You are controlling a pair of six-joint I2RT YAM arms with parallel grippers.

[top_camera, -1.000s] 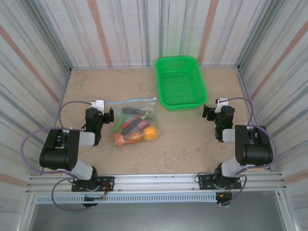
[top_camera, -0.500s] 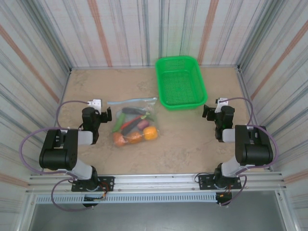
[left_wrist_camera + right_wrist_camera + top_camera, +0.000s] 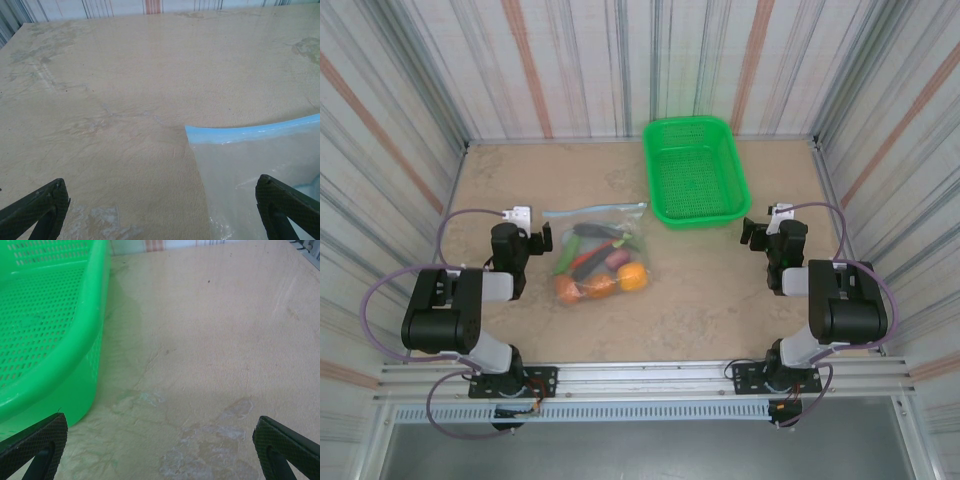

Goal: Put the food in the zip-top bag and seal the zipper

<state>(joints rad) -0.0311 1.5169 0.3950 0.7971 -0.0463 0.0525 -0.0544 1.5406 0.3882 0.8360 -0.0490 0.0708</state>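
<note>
The left gripper point(image 3: 538, 240) had drawn back leftward from the zip-top bag point(image 3: 582, 250), jaws wide and empty, like the right gripper point(image 3: 752, 232). The food point(image 3: 600, 280) lay inside; the zipper point(image 3: 595, 211) at its far edge likely needed pressing end to end.

No word, number or brand could be read. The pale blue print on the zip-top bag point(image 3: 603, 250) was too small and blurred to make out. The left white tag point(image 3: 520, 213) and the right white tag point(image 3: 781, 209), one on each wrist, were too small to read.
</note>
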